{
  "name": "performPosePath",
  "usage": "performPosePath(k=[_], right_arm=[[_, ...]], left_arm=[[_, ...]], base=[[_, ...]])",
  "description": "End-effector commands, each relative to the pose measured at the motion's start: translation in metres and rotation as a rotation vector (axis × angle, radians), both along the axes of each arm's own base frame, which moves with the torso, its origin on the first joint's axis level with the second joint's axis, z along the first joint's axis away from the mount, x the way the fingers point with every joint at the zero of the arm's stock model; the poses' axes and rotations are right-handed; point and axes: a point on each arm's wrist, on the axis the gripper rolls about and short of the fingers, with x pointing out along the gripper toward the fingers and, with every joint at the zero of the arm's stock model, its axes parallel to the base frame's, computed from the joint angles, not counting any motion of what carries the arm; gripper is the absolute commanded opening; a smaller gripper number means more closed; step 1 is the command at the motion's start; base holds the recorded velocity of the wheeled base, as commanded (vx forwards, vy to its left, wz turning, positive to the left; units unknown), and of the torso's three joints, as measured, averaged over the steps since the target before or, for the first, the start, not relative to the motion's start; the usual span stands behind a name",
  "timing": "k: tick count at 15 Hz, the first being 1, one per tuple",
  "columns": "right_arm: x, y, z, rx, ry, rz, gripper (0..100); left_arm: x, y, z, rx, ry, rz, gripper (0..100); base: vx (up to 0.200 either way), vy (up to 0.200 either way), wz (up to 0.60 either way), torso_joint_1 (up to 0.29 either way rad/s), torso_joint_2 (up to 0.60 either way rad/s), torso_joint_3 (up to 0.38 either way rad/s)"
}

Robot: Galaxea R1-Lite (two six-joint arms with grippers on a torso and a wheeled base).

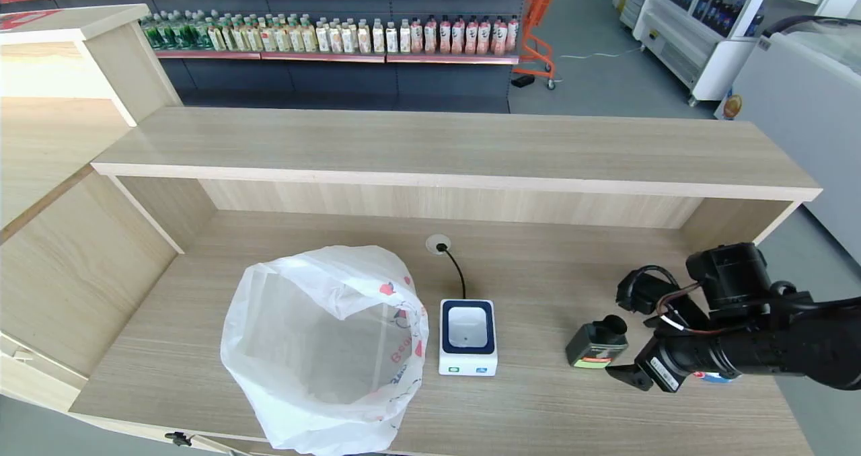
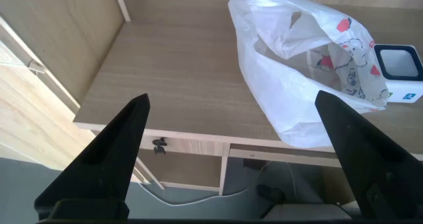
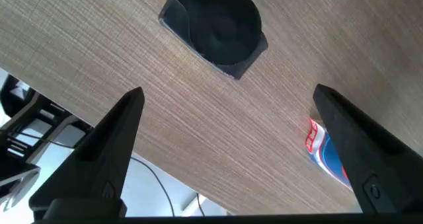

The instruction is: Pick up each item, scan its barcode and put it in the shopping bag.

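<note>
Dark jar (image 1: 597, 345) upright right of scanner (image 1: 468, 335) | right gripper (image 3: 228, 95) farther right, fingers apart; left gripper (image 2: 232, 102) fingers also apart | risk: off-centre closing could topple jar

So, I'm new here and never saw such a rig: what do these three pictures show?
It is a two-armed robot at a shop counter. The wide picture comes from its head camera; the other two from wrist cameras, so the dark prongs there are its fingers. The left gripper and right gripper are open and hold nothing. On the counter sit a white shopping bag, a barcode scanner, a small dark bottle beside the right arm, and a blue and red item, partly hidden.
</note>
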Motion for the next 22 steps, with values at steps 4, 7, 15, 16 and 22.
performPosePath(k=[4, 7, 15, 16, 22], right_arm=[[0.032, 0.024, -0.037, 0.017, 0.014, 0.102, 100], [0.05, 0.035, -0.045, 0.027, -0.039, 0.123, 100], [0.052, 0.049, -0.034, 0.071, -0.086, 0.137, 0], [0.051, 0.05, -0.029, 0.099, -0.104, 0.127, 0], [-0.013, 0.02, 0.059, 0.354, -0.3, -0.059, 0]], left_arm=[[0.0, 0.0, 0.0, 0.0, 0.0, 0.001, 100], [0.0, 0.0, 0.0, 0.0, 0.0, 0.001, 100], [0.0, 0.0, 0.0, 0.0, 0.0, 0.001, 100], [0.0, 0.0, 0.0, 0.0, 0.0, 0.001, 100], [0.0, 0.0, 0.0, 0.0, 0.0, 0.001, 100]], base=[[0.0, 0.0, 0.0, 0.0, 0.0, 0.0], [0.0, 0.0, 0.0, 0.0, 0.0, 0.0], [0.0, 0.0, 0.0, 0.0, 0.0, 0.0], [0.0, 0.0, 0.0, 0.0, 0.0, 0.0], [0.0, 0.0, 0.0, 0.0, 0.0, 0.0]])
